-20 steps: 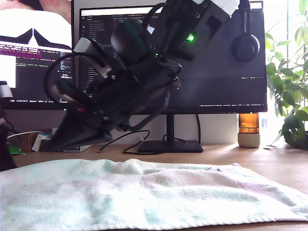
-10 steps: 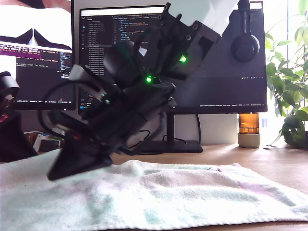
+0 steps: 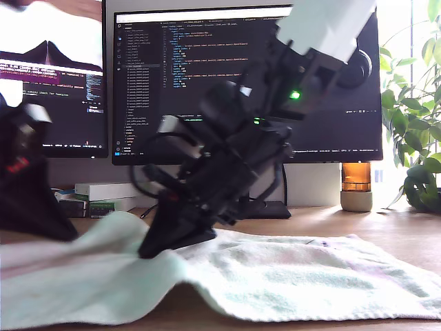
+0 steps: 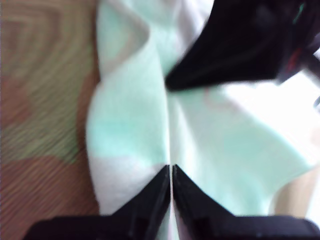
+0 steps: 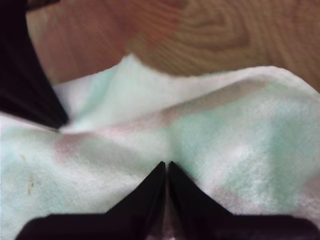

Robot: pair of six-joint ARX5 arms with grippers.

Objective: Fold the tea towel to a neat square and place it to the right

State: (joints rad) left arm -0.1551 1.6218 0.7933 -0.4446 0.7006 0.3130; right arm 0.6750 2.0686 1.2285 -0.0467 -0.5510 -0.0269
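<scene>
since a fold needs two held points, the towel (image 3: 289,279) on the worktop (image 3: 403,231) is pinched by both pincers: the first pincer (image 4: 171,172) and the second pincer (image 5: 166,170) are each pressed together on a ridge of cloth, so one edge can be carried over the rest.

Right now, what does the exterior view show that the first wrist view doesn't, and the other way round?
Only the exterior view shows the monitors, the plant and the towel's flat stretch toward that view's right. Only the first wrist view shows my first gripper, jaws shut on a fold. Both show the tea towel bunched on the wooden desk, with two grippers on it.
</scene>
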